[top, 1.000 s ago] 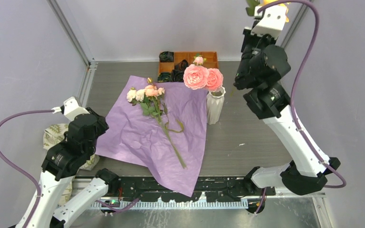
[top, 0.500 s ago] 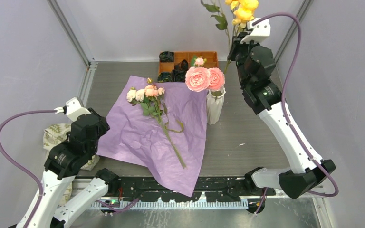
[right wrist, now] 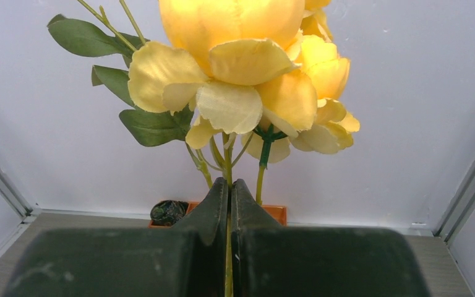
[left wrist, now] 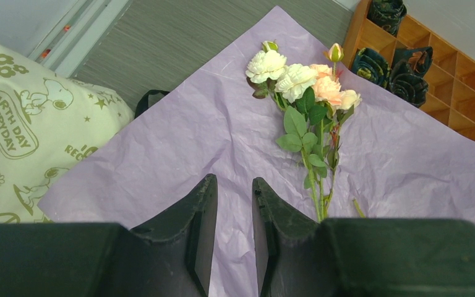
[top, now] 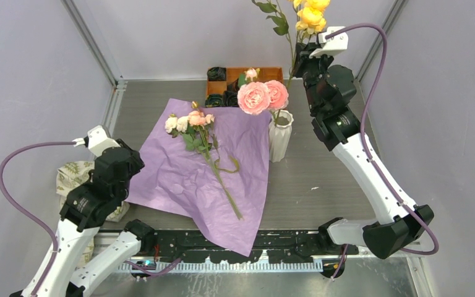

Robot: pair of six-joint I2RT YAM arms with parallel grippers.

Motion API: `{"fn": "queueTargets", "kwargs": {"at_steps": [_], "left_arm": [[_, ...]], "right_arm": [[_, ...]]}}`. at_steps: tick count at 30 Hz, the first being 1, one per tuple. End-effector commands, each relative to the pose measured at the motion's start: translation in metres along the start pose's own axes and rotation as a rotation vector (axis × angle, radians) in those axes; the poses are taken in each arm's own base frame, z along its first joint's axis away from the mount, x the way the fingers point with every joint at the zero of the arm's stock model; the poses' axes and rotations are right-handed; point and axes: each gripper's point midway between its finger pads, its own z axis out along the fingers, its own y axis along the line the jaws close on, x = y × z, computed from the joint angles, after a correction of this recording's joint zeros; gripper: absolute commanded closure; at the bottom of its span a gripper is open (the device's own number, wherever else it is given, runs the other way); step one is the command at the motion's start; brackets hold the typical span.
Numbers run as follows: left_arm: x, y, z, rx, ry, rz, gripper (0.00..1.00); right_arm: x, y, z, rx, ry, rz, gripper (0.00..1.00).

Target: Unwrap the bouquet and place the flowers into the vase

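Over the last second the right pincer (right wrist: 229,204), pressed together on the thin green stem of a spray of yellow fabric roses (top: 312,12), has been swung in from the far right corner. It is now held high, just behind and to the right of the small white ribbed vase (top: 279,139) with the scalloped rim. The two large pink roses (top: 255,97) already standing in the vase have been nudged slightly to the left. The lower end of the yellow spray's stem is lost behind those heads, so it cannot be told whether the mouth has been reached. This is judged to be the approach for the next insertion, with one spray still to follow. That spray of cream and peach roses (top: 192,120) is left lying flat on the opened sheet of crumpled lilac paper (top: 179,179), its long stem running towards the near edge. The left pincer (left wrist: 234,210) has scarcely been moved; its black jaws are held a little apart over the near corner of the paper, and nothing is pinched. The petals look soft and layered, the leaves matt and stiff. The paper is creased and thin, the vase hard and glossy. An orange wooden compartment tray (top: 272,74) with dark rolled fabric coils (top: 222,98) is set at the back of the grey wood-grain surface (top: 321,173), and a beige printed cloth (top: 68,176) lies at the left.
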Motion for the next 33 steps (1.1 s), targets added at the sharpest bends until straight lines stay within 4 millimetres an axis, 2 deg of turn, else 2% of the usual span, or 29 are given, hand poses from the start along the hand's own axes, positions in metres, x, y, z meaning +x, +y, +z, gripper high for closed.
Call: {"fn": "queueTargets", "kwargs": {"at_steps": [1, 7, 15, 21, 28, 33], "left_arm": [[-0.007, -0.007, 0.007, -0.001, -0.034, -0.009, 0.71], [-0.004, -0.011, 0.01, 0.002, -0.021, -0.003, 0.71], [-0.002, -0.013, 0.012, 0.007, -0.016, -0.007, 0.71], [-0.001, -0.015, 0.014, 0.007, -0.008, -0.004, 0.71], [-0.001, -0.017, 0.014, 0.012, -0.009, -0.005, 0.71], [0.0, -0.019, 0.016, 0.012, -0.002, -0.001, 0.71]], "right_arm": [[-0.068, -0.001, -0.011, -0.024, -0.185, 0.017, 0.99], [-0.057, -0.003, -0.014, -0.025, -0.192, -0.026, 0.99], [-0.062, -0.004, -0.014, -0.026, -0.2, -0.069, 0.99], [-0.049, -0.01, -0.016, 0.001, -0.177, -0.09, 0.99], [-0.044, -0.015, -0.017, 0.025, -0.17, -0.125, 0.99], [-0.059, -0.019, -0.023, 0.032, -0.194, -0.136, 0.99]]}}
